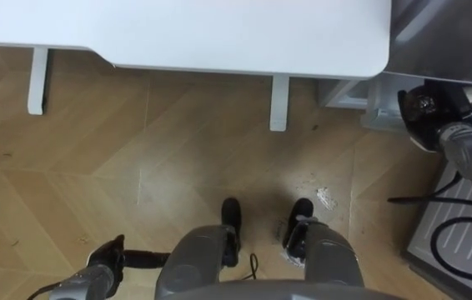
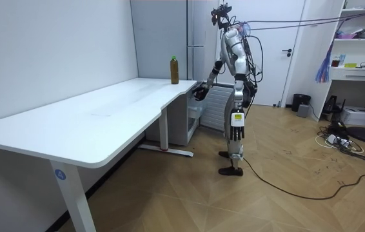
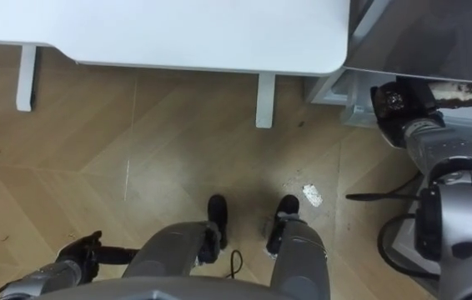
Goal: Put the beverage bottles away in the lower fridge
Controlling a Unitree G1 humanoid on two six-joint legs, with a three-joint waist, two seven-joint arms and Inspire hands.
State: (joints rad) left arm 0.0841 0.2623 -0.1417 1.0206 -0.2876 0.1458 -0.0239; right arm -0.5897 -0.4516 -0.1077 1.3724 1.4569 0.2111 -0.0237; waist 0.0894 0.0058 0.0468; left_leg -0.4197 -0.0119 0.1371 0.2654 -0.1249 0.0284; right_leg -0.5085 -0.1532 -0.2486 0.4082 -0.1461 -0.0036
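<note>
Evidently one pick-up is already done. Beyond the table's (image 2: 105, 109) far end stands the fridge (image 2: 163, 32). The right hand (image 1: 424, 107) is just off that end, its grip closed on a drink. The left hand (image 1: 107, 257) hangs relaxed, well short of the table. The bottle (image 2: 174, 69) stands upright on the table's far corner, and the next move is to release the held drink in the lower fridge.

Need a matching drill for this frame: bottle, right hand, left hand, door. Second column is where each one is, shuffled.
Things:
1. bottle
2. right hand
3. left hand
4. door

Places:
A. low by the robot's thigh
B. standing on the table, at its far end in the room view
C. in the room's far wall
D. raised beside the table's corner

Pairs: 1-B, 2-D, 3-A, 4-C
</note>
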